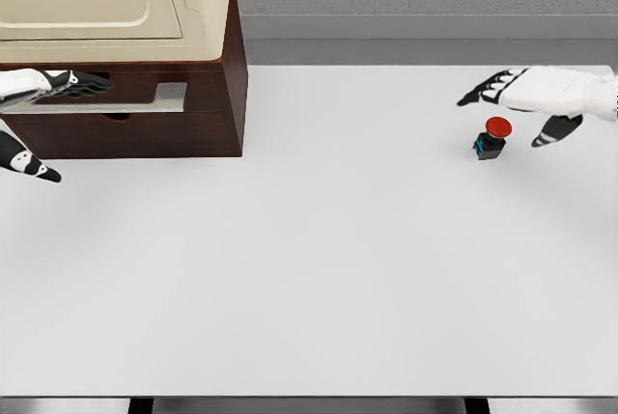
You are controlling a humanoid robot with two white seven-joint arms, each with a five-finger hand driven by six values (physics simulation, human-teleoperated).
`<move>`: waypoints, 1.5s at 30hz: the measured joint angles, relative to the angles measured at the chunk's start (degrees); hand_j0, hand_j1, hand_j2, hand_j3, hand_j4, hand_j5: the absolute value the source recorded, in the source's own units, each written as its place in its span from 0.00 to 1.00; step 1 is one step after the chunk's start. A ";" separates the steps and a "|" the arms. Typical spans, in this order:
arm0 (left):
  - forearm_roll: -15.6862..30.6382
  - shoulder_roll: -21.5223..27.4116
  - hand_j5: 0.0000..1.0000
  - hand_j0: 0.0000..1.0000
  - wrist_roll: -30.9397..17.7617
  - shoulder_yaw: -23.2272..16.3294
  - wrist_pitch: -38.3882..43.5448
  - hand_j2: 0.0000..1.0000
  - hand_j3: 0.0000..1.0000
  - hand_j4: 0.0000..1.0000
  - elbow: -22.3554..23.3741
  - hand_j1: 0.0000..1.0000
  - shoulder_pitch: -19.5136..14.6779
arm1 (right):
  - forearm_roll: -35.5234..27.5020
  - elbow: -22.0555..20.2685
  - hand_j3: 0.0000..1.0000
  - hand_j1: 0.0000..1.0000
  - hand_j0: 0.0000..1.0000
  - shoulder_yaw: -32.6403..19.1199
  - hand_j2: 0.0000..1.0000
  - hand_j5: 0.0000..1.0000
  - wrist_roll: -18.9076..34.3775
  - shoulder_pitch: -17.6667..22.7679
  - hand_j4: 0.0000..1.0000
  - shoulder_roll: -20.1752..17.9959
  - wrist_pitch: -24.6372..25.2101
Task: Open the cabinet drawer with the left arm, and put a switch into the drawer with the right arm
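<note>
White table (pixel 319 269) fills most of the view. Cabinet (pixel 208 96) sits at the far left: dark wood body, cream top. Its drawer (pixel 145 129) looks closed, front flush with the body, and a grey handle (pixel 145 98) runs across it.

Left hand (pixel 43 86) comes in from the left edge at handle height, fingers stretched out flat along the handle's left end. Can't tell if they touch or hook it; nothing gripped. Thumb (pixel 29 165) hangs lower, apart from the fingers.

Switch (pixel 492 138), red button on a small black base with a blue patch, stands upright on the table at the far right, well apart from the cabinet.

Right hand (pixel 541 96) comes in from the right edge, just beyond and above the switch. Fingers spread loose and pointing left, thumb dropped toward the near side, just right of the switch. Not holding it; a gap shows.
</note>
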 measured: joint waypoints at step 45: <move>-4.46 -1.96 1.00 1.00 3.02 -6.10 0.74 1.00 1.00 1.00 1.62 1.00 0.17 | 1.54 9.00 1.00 1.00 1.00 5.49 1.00 1.00 0.00 -4.13 1.00 2.02 -0.01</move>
